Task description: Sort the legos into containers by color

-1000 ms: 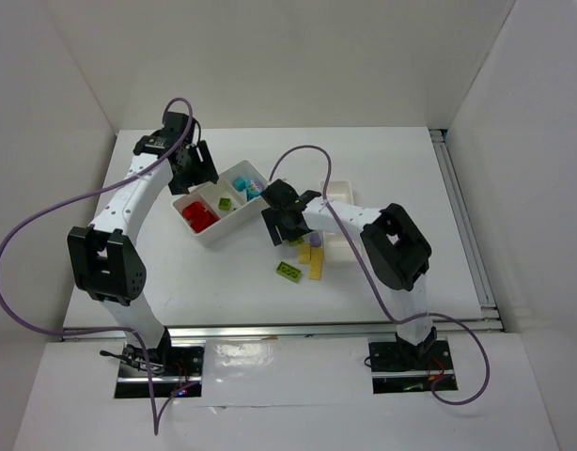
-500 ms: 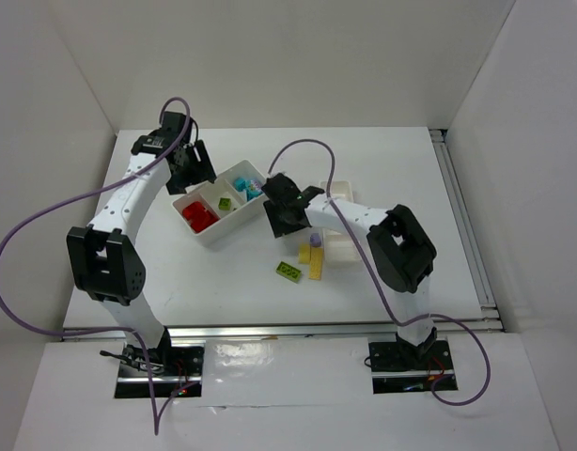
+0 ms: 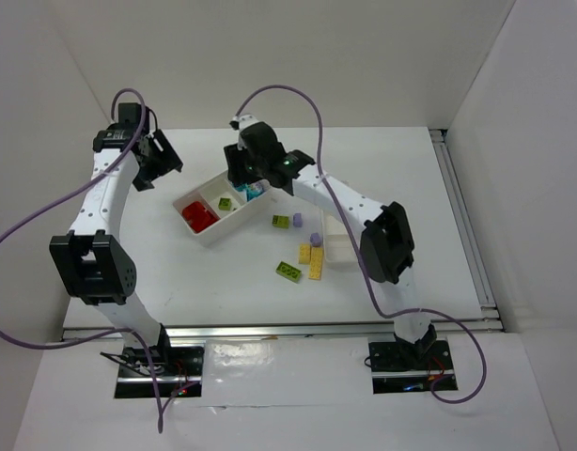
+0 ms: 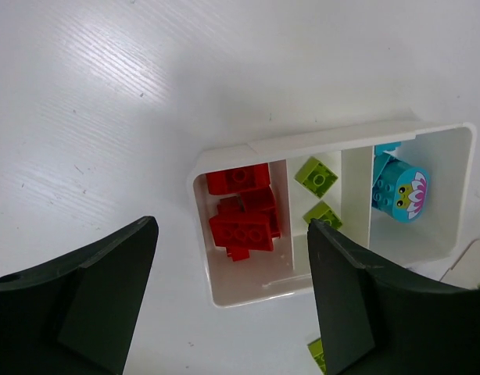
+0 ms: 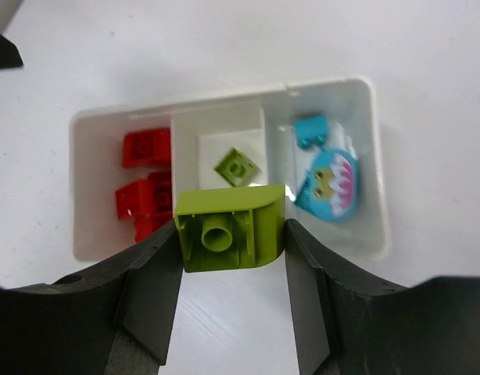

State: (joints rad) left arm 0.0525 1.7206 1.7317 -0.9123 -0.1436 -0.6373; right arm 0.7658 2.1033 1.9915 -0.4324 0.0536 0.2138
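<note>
Two arms work the white surface; the 3-bay tray sits left of centre, nearer the far edge. R claw grips a lime brick just above the tray's mid bay, where another lime piece lies. L claw gapes empty nr the far-left corner. Best, I'd say: centre over mid bay, go low, then release so it can't hop a divider. Vs a sec ago: R arm swung over from the loose pile; L backed off.
</note>
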